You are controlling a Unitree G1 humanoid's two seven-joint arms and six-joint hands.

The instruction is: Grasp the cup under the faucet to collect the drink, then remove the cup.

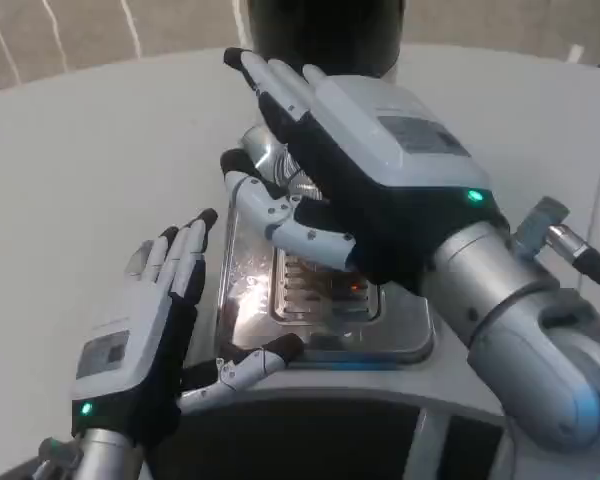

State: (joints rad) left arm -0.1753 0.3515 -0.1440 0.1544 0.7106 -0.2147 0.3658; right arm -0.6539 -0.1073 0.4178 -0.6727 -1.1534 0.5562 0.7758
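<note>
A shiny metal cup (267, 152) stands at the back of the steel drip tray (405, 335), below the black dispenser body (325, 30). My right hand (365, 170) lies over it and hides most of it. Its fingers (265, 80) stretch straight past the cup's far side and its thumb (285, 222) curls on the near side. I cannot tell whether they touch the cup. My left hand (140, 340) hovers just left of the tray, fingers apart and holding nothing, with its thumb (245, 365) pointing at the tray's front edge.
The tray has a slotted grate (315, 295) in its middle. The dispenser's dark curved base (310, 440) stands at the top of the view. Bare white table (90, 170) spreads to the left and behind.
</note>
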